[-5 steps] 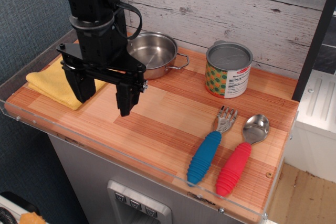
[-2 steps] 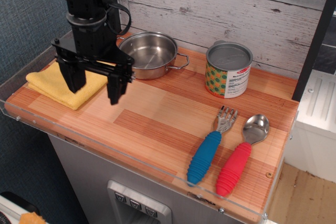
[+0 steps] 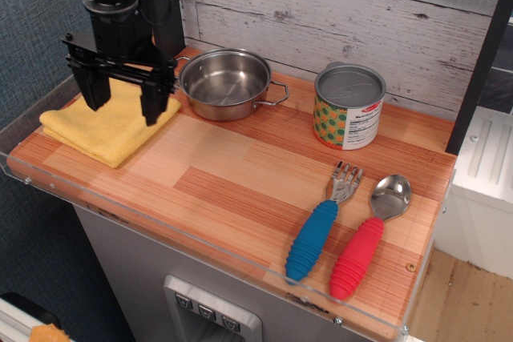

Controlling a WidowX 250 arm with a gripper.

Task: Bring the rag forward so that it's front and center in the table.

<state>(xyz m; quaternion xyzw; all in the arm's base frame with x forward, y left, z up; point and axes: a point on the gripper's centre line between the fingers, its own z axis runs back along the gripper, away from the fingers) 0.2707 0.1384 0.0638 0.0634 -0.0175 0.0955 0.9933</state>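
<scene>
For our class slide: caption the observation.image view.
Open gripper poised over the yellow rag at the table's left edge, beside the steel pan.

Desk (image 3: 232, 178) of reddish and light wooden planks, edged by a clear acrylic rim, on a grey base. Far left: folded yellow rag (image 3: 108, 130), lying flat near the left rim. Back, just right of the rag: steel pan (image 3: 226, 82) with side handles, upright. Back right: printed tin can (image 3: 349, 106), upright, well apart from the pan. Front right: blue-handled fork (image 3: 321, 223) and red-handled spoon (image 3: 367, 238), lying side by side, heads pointing toward the back.
</scene>
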